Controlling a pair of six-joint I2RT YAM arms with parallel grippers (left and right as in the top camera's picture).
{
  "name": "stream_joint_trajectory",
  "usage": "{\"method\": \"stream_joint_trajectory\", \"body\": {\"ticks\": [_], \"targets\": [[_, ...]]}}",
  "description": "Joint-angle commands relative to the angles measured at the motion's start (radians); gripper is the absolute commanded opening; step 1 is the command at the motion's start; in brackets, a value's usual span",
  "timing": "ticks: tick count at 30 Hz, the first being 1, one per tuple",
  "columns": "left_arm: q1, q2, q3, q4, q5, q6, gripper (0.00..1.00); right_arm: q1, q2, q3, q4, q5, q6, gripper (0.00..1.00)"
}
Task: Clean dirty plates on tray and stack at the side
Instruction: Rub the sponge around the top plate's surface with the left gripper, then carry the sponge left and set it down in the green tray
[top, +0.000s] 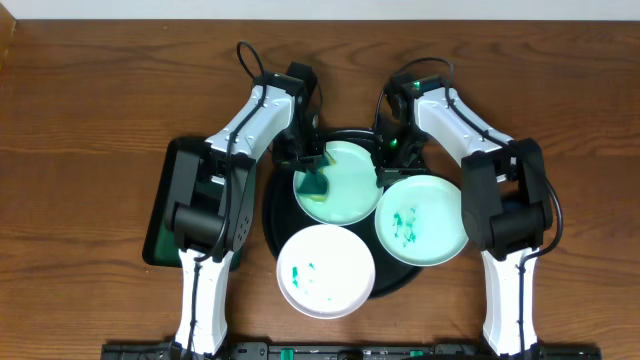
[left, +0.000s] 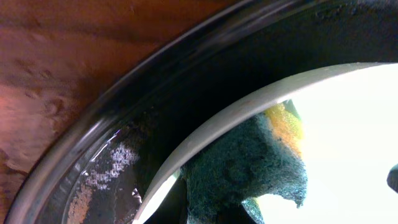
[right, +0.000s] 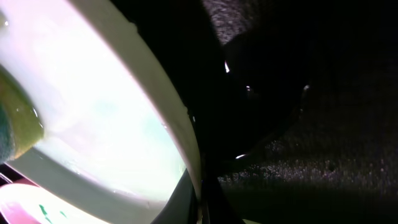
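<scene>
Looking down from the overhead camera, I have the tray (top: 278, 215) in the middle of the table (top: 90, 120) with all three plates on it. The far plate (top: 352, 188) is washed in a pale green film. The right-hand plate (top: 440, 238) has teal specks near its middle and meets the far one's edge, touching or overlapping, I cannot tell which. The near plate (top: 335, 288) is also specked and hangs over the tray's front rim. My left gripper (top: 306, 168) is down on the far plate's left side, right at a sponge (top: 315, 186). Its wrist camera shows the sponge's teal scouring face and yellow body lying on the plate just inside the rim, and the fingers are clamped on it. My right gripper (top: 384, 170) sits at the far plate's right edge. Its wrist view shows the white rim running down between the two dark fingers, so it is pinching that rim. A green tray (top: 165, 215) lies left of the black one, partly under my left arm.
</scene>
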Motion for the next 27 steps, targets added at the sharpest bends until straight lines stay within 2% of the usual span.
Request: {"method": "stream_joint_trajectory", "body": {"ticks": [1, 13, 22, 27], "targets": [[0.073, 0.034, -0.009, 0.077, -0.435, -0.021, 0.07, -0.008, 0.031, -0.022, -0.027, 0.137, 0.000, 0.01], [0.027, -0.061, 0.017, 0.146, -0.441, -0.005, 0.07, -0.007, 0.031, -0.022, -0.027, 0.137, 0.007, 0.01], [-0.076, -0.065, 0.017, 0.137, -0.758, -0.006, 0.08, -0.008, 0.031, -0.022, -0.029, 0.137, 0.007, 0.01], [-0.108, -0.065, 0.017, 0.150, -0.869, -0.006, 0.07, -0.007, 0.031, -0.022, -0.031, 0.137, 0.007, 0.01]]}}
